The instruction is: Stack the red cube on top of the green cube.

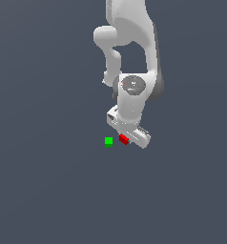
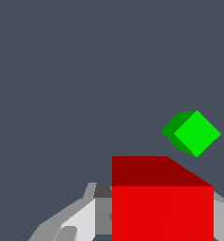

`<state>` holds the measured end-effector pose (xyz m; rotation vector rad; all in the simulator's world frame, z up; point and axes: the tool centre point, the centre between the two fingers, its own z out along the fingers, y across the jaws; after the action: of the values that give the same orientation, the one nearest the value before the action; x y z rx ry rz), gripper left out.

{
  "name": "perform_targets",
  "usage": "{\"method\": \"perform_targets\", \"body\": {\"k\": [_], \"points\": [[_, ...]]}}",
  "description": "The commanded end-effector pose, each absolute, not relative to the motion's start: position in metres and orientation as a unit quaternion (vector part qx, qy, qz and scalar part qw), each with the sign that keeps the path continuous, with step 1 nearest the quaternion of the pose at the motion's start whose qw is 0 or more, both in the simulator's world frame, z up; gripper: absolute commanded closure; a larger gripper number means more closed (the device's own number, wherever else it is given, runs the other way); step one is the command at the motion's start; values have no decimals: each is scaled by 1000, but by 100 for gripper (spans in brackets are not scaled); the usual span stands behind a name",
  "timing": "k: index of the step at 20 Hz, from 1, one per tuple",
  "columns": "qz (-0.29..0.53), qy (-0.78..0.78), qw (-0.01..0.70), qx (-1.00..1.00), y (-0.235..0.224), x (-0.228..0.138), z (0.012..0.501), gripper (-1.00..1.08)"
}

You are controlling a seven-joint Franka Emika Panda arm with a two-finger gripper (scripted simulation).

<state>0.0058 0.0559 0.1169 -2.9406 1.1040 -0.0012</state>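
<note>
Red cube (image 2: 162,207) — pinched in end effector (image 1: 126,138), grasp done; green cube (image 1: 108,141) lies near, at 9 o'clock — stacking remains.

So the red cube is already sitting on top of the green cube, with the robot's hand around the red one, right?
Not quite. The red cube is not on the green cube; it sits beside it, apart, on the exterior view's right. The hand is indeed around the red one.
</note>
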Motion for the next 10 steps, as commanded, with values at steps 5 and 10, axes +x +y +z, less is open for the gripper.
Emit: {"method": "perform_targets", "body": {"k": [5, 10], "points": [[0, 352, 0, -936, 53, 5, 116, 108], [0, 352, 0, -936, 35, -3, 104, 108]]}}
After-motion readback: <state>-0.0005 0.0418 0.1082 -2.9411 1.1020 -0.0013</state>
